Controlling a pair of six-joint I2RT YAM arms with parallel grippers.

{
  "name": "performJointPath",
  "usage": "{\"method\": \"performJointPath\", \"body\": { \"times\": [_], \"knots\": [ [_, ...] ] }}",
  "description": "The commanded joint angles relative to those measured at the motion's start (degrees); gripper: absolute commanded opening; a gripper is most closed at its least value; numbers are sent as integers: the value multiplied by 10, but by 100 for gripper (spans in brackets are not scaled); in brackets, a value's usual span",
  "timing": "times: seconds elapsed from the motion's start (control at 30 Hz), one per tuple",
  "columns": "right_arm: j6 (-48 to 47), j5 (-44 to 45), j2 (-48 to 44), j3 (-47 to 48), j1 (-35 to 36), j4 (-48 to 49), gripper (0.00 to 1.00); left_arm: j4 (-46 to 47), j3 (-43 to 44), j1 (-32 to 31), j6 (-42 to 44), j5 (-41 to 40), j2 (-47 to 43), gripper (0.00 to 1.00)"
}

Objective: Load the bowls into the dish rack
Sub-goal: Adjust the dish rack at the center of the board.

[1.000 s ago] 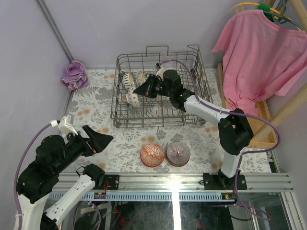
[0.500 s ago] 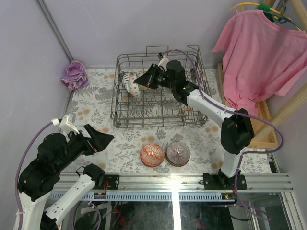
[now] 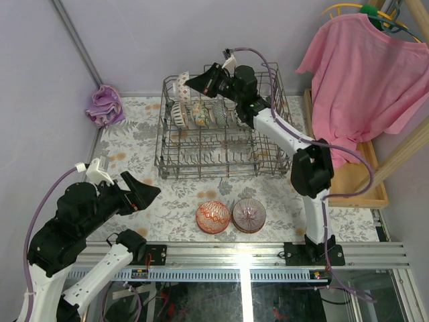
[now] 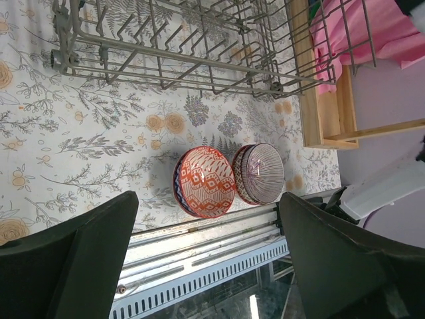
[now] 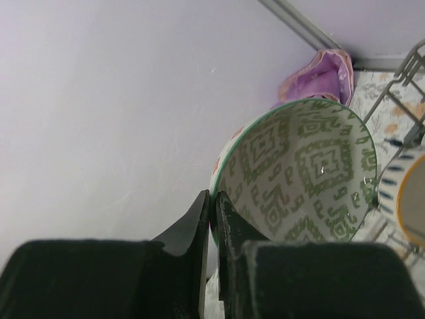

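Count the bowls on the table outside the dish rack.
At least 3: a red-orange bowl and a purple striped bowl stacked in another, side by side near the front edge. The left arm may hide others.

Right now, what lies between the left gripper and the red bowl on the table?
Only bare flowered tablecloth; the top view shows nothing between the open left gripper and the red bowl. The purple bowl sits beyond it.

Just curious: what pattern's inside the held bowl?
The bowl shows green diamonds on cream; clearest from right wrist.
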Motion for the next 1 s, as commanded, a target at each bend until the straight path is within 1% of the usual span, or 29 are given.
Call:
{"method": "performJointPath", "body": {
  "times": [0.0, 0.13, 0.27, 0.43, 0.57, 0.8, 0.9, 0.97],
  "knots": [
    [21, 6, 86, 130, -3, 83, 0, 14, 5, -1, 17, -7, 8, 88],
    [2, 21, 179, 248, -5, 67, 0, 9, 7, -1, 20, -11, 8, 88],
    [11, 49, 242, 308, -11, 75, 0, 8, -3, -2, 19, -3, 8, 88],
    [36, 80, 293, 333, -26, 101, 0, 7, -11, -2, 18, 0, 7, 88],
    [51, 86, 319, 354, -35, 108, 0, 9, -22, -1, 17, 0, 6, 88],
    [53, 74, 300, 345, -44, 121, 0, 25, -39, -2, 10, 5, 9, 88],
    [47, 66, 268, 324, -47, 124, 0, 27, -42, -2, 5, 1, 20, 88],
    [30, 62, 226, 297, -47, 115, 0, 29, -44, -2, 0, 2, 33, 88]
  ]
}}
